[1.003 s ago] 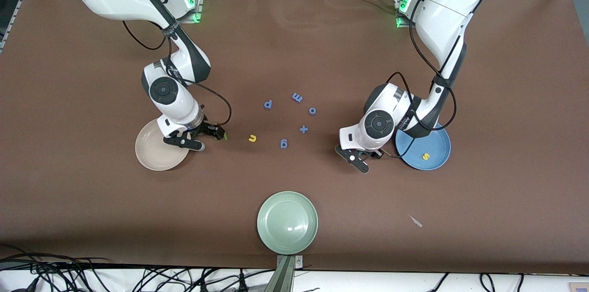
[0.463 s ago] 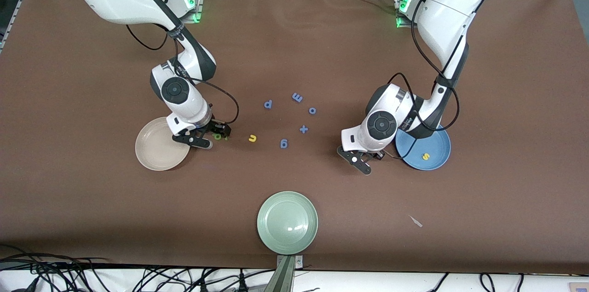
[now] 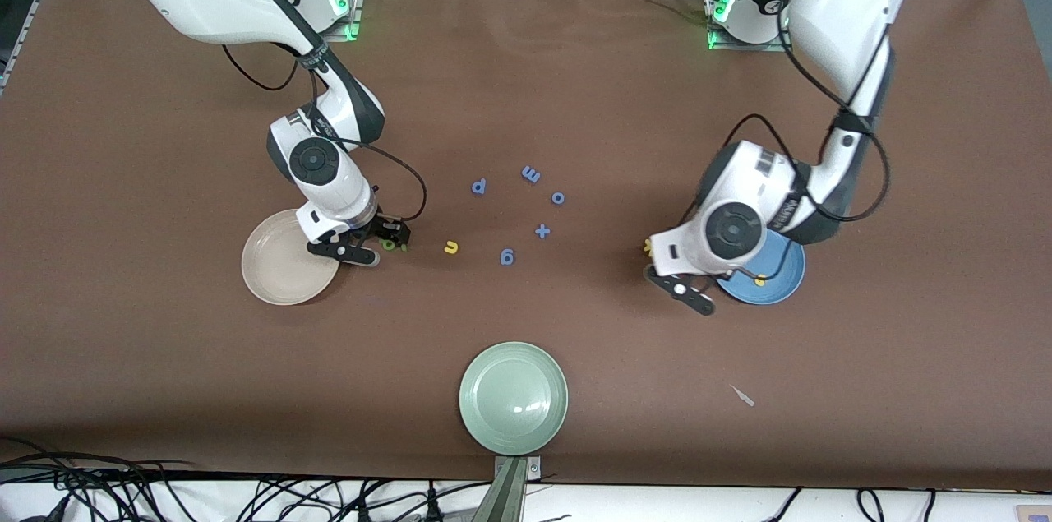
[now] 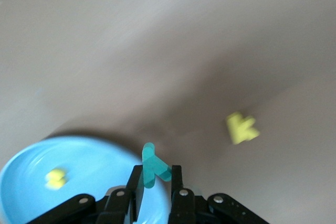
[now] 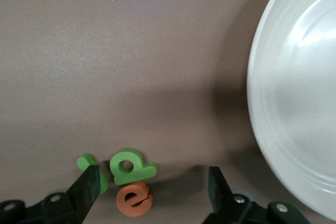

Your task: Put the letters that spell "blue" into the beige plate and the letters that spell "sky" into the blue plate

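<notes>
A wide brown table [image 3: 526, 94] fills the scene, with two white arms reaching in from the top edge. Three plates rest on it: a pale green plate [image 3: 513, 398] nearest the front camera, the beige plate [image 3: 275, 267] toward the right arm's end, and the blue plate [image 3: 777, 279] toward the left arm's end.

The left gripper [image 4: 155, 184] is held over the blue plate's rim, its jaws clamped on the teal y [image 4: 154, 164]. A yellow s [image 4: 55, 178] already lies in that plate. The yellow k [image 4: 241, 127] lies on the table near the plate.

The right gripper [image 5: 155, 184] is set low just beside the beige plate, its jaws spread wide around the light green b [image 5: 130, 166] and orange e [image 5: 134, 199]. The light green l [image 5: 92, 170] lies against one finger. The yellow u [image 3: 450, 247] lies apart, toward the blue letters [image 3: 526, 210] at the table's middle.

The y is probably best carried further over the plate's hollow before release, so that it does not catch the rim. One letter at a time should be pinched by the right gripper.

The held y and the b, e and l are shown plainly only by the wrist views; in the front view they are mostly hidden by the grippers.
</notes>
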Controlling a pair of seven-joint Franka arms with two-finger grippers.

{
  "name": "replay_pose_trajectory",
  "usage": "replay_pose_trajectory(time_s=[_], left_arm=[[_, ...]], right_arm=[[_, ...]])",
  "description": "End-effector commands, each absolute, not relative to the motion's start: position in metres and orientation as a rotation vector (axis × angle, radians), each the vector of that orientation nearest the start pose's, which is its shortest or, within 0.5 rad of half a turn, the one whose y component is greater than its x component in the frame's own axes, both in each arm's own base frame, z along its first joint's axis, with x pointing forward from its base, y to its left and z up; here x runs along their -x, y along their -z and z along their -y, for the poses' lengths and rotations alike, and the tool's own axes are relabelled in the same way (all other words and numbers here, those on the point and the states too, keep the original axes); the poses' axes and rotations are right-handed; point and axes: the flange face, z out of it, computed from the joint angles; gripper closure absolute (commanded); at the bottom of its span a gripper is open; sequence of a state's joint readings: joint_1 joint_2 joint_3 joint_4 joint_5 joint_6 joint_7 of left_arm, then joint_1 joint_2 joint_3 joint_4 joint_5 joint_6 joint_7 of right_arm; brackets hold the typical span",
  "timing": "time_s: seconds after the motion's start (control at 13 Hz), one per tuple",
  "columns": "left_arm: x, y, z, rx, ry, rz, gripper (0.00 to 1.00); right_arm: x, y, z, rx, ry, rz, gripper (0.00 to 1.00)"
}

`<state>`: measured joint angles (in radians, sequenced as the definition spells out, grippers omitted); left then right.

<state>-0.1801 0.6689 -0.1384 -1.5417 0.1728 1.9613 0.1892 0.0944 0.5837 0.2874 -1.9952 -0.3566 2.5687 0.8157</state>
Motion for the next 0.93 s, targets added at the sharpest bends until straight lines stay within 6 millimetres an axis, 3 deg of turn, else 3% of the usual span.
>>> replay_pose_trajectory(time_s=[0.0, 0.08, 0.31, 0.39, 0.46, 0.62, 0.85], left_arm=[[-0.651, -0.231, 0.128, 2.906, -0.441, -0.883, 0.58], [-0.654, -0.232, 0.119, 2.927, -0.439, -0.862, 0.01], [-0.645, -0.245, 0.174, 2.923, -0.402, -0.943, 0.00], [-0.639, -0.250, 0.201, 2.933, -0.385, -0.953, 0.00], [-0.633, -0.249, 0.220, 2.944, -0.381, -0.894, 0.00], [-0.611, -0.228, 0.269, 2.935, -0.394, -0.805, 0.00], [-0.599, -0.199, 0.294, 2.918, -0.350, -0.700, 0.00]], right_arm=[[-0.566, -0.174, -0.223, 3.146, 0.099, -0.278, 0.08], [-0.566, -0.173, -0.224, 3.148, 0.105, -0.266, 0.08], [-0.567, -0.172, -0.221, 3.158, 0.113, -0.244, 0.08], [-0.567, -0.168, -0.221, 3.149, 0.119, -0.246, 0.08], [-0.566, -0.164, -0.222, 3.137, 0.123, -0.254, 0.08], [-0.565, -0.160, -0.223, 3.128, 0.123, -0.276, 0.08], [-0.565, -0.159, -0.223, 3.126, 0.123, -0.288, 0.10]])
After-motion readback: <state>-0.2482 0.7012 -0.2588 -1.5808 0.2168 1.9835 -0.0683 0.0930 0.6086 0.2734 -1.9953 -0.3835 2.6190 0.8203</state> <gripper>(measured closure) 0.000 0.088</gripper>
